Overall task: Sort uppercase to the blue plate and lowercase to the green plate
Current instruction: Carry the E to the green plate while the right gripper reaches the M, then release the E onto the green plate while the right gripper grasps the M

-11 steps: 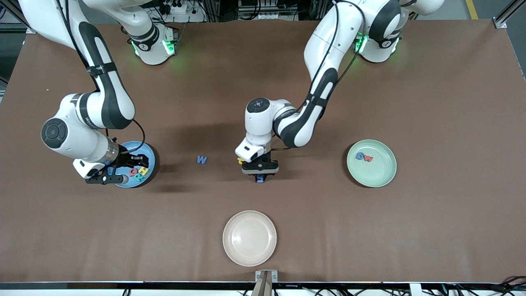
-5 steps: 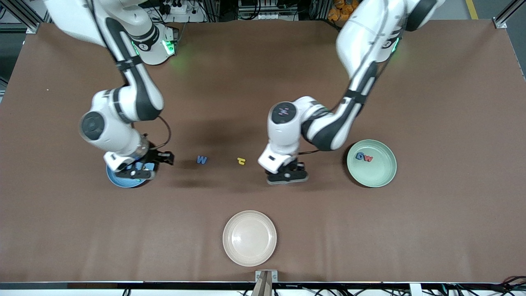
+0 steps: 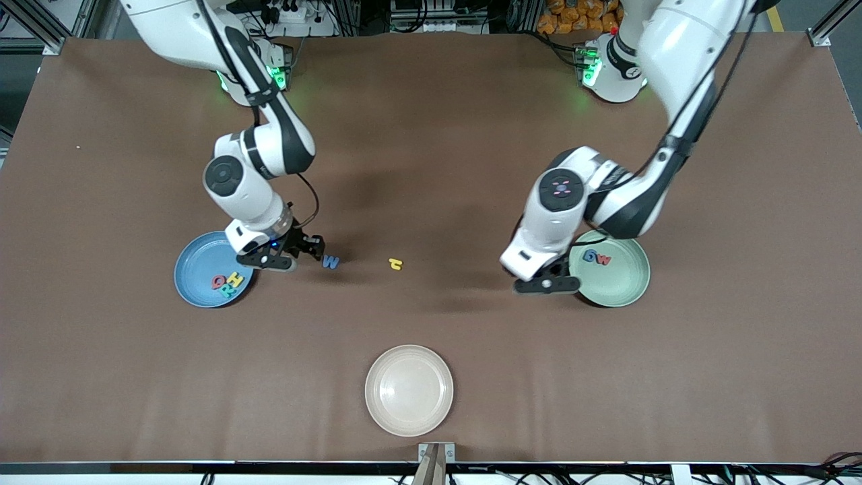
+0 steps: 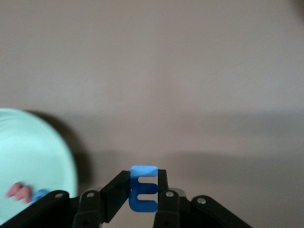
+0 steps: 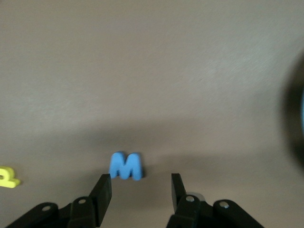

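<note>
Blue m [image 4: 143, 189] clamped in left gripper [image 4: 144, 190] beside green plate [image 3: 623, 286]; right gripper [image 5: 141, 190], fingers apart, hangs by blue W [image 3: 330, 262] near blue plate [image 3: 195, 283].

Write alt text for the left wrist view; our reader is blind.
The left claw is shut on a small blue foam letter m above the brown table, beside the pale mint-green plastic plate's rim.

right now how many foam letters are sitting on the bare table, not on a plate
2: the blue W lies beside the right gripper, near the blue plate; the yellow h lies mid-table. A blue m is in the left gripper, off the table.
</note>
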Action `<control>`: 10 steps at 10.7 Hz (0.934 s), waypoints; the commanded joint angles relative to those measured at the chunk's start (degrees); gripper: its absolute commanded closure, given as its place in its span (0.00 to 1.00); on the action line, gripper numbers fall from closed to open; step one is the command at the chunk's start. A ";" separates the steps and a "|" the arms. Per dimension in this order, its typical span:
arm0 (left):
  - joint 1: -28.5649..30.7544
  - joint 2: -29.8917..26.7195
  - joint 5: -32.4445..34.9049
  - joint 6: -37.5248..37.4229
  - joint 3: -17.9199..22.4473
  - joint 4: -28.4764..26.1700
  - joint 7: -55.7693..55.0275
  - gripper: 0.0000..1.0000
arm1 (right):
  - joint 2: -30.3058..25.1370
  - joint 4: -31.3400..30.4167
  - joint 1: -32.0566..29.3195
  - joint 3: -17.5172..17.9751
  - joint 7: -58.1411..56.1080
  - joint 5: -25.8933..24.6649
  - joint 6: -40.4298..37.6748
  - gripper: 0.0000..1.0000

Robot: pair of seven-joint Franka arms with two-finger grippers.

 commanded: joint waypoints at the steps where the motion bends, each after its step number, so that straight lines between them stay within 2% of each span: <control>1: 5.85 -4.67 -0.52 0.53 -1.51 -8.59 6.64 1.00 | 1.17 -0.84 2.02 -0.38 4.63 0.83 4.27 0.40; 4: 12.62 -7.39 -0.52 0.44 -1.78 -13.52 16.74 1.00 | 4.60 -0.76 3.87 -0.38 7.91 0.83 9.46 0.39; 6: 16.23 -7.67 -0.52 -1.66 -1.78 -14.41 19.50 1.00 | 5.84 -0.76 4.31 -0.38 7.73 0.48 10.62 0.40; 7: 17.20 -7.49 -0.78 -2.45 -1.69 -14.24 19.50 0.74 | 6.27 -0.76 4.48 -0.46 7.12 0.13 10.62 0.40; 8: 18.34 -7.32 -1.92 -2.55 -1.69 -14.06 19.59 0.01 | 6.63 -0.76 4.49 -0.46 7.03 0.04 10.62 0.39; 10: 18.88 -7.23 -2.19 -2.55 -1.69 -13.97 19.50 0.00 | 7.07 -0.67 4.57 -0.46 7.12 0.04 10.71 0.40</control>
